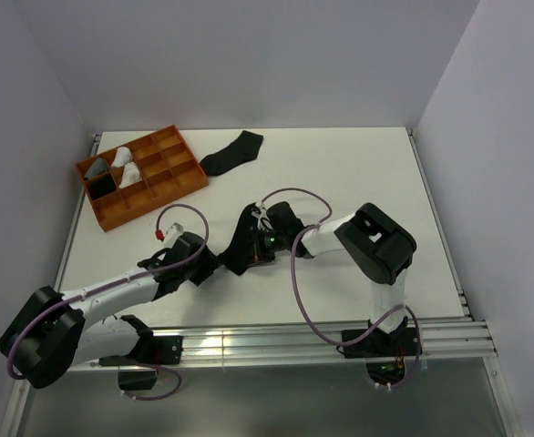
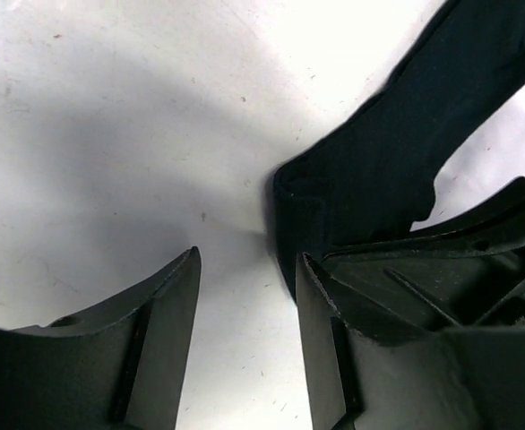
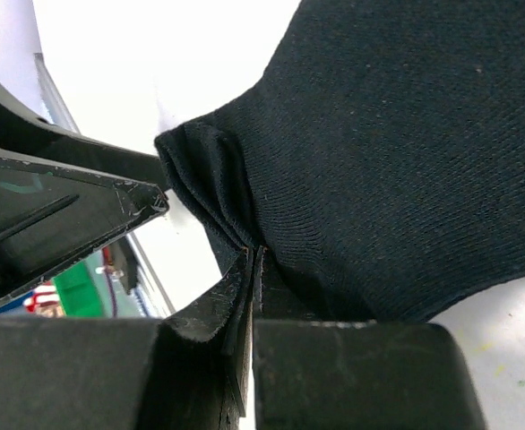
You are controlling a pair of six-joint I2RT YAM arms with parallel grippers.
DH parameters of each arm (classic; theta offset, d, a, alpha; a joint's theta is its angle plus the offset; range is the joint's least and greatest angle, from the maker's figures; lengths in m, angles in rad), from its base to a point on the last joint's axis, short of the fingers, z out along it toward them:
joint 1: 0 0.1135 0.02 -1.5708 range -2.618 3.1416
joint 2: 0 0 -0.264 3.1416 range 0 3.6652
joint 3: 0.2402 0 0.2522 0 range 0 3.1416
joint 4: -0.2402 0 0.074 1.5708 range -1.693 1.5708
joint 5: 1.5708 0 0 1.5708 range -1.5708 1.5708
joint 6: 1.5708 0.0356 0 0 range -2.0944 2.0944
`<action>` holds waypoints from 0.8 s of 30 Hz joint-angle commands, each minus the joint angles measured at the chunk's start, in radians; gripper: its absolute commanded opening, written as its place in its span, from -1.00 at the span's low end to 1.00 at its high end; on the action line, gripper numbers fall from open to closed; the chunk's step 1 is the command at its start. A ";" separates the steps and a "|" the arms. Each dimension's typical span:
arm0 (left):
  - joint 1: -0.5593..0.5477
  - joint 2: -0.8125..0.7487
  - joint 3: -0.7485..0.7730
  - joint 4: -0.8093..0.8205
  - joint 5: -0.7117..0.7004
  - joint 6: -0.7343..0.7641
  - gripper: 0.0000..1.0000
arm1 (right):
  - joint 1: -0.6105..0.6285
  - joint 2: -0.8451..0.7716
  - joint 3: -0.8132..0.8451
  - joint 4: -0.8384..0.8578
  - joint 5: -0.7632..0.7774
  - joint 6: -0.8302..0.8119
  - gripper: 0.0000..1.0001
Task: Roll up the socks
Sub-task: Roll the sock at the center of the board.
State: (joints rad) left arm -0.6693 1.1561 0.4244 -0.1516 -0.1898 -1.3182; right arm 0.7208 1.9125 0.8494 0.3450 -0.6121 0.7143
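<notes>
A black sock [image 3: 397, 152] lies on the white table between the two arms. My right gripper [image 3: 253, 253] is shut on a folded edge of it, and the fabric bunches at the fingertips. My left gripper [image 2: 248, 258] is open, with only bare table between its fingers. Its right finger [image 2: 334, 322] stands just beside the near end of the same black sock [image 2: 379, 170]. From above, the left gripper [image 1: 214, 264] and the right gripper [image 1: 249, 246] nearly meet at the table's middle. A second black sock [image 1: 233, 153] lies flat at the back.
An orange compartment tray [image 1: 158, 187] sits at the back left, holding a grey roll [image 1: 96, 167], white rolls [image 1: 127, 168] and a black one [image 1: 101, 185]. The table's near edge has a metal rail [image 1: 276, 341]. The right arm's elbow [image 1: 376, 241] stands over the right half.
</notes>
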 commanded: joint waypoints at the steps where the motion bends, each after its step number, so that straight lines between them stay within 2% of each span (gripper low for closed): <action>1: -0.003 0.023 -0.009 0.101 -0.017 0.025 0.02 | -0.009 0.039 -0.019 -0.032 -0.018 0.020 -1.00; 9: -0.004 0.151 0.042 0.104 -0.016 0.039 -0.19 | -0.014 0.054 -0.007 -0.035 -0.044 0.025 -1.00; 20: -0.004 0.273 0.093 -0.009 -0.027 0.025 -0.40 | -0.012 0.040 0.033 -0.098 -0.026 -0.039 -1.00; 22: -0.004 0.303 0.106 -0.025 -0.025 0.024 -0.47 | -0.006 0.020 0.040 -0.132 -0.006 -0.077 -0.97; 24: -0.004 0.320 0.116 -0.049 -0.022 0.019 -0.61 | 0.011 0.000 0.048 -0.159 0.040 -0.105 -0.82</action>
State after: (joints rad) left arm -0.6693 1.4139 0.5495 -0.0494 -0.1883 -1.3052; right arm 0.7094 1.9324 0.8810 0.2981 -0.6605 0.6998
